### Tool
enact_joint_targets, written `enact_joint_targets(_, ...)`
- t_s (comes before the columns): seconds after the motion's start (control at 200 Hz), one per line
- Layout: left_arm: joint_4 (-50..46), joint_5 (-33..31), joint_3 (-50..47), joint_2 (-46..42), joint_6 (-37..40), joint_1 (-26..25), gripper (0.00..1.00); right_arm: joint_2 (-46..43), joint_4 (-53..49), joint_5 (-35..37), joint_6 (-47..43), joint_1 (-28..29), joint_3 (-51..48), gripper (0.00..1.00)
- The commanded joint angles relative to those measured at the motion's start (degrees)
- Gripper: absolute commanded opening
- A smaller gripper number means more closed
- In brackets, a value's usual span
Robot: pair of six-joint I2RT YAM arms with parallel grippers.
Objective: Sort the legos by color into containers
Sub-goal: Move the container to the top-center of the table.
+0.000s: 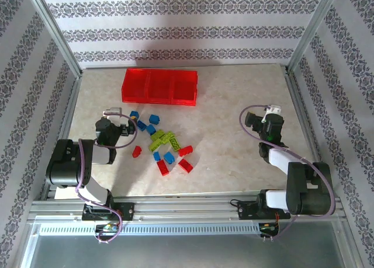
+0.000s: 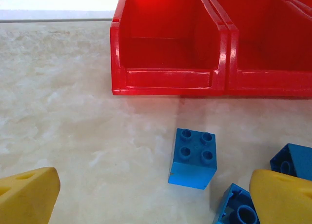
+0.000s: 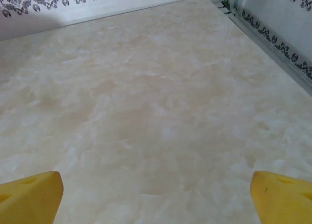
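Observation:
The red three-compartment tray lies at the back left of the table, and all of its compartments that show look bare. In front of it is a loose pile of legos: blue ones, lime green ones and red ones. My left gripper hovers open at the pile's left edge. A blue four-stud brick lies on the table ahead of its yellow fingertips, and two more blue bricks are by the right finger. My right gripper is open over bare table, far right of the pile.
Metal frame rails and patterned walls enclose the marble-look tabletop. The table's right half holds no bricks. A single red brick sits close to the left arm.

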Motion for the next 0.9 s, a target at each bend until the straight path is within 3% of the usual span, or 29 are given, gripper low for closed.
enact_joint_targets(0.0,-0.4,1.1,0.2,-0.1,0.9,-0.1,1.0,0.4,1.8,0.3,0.6,-0.5,0.3,0.98)
enact_joint_targets(0.895,-0.4,1.2,0.2,-0.1,0.9,-0.1,1.0,-0.4,1.4,1.0,0.5,-0.5,0.1,0.98)
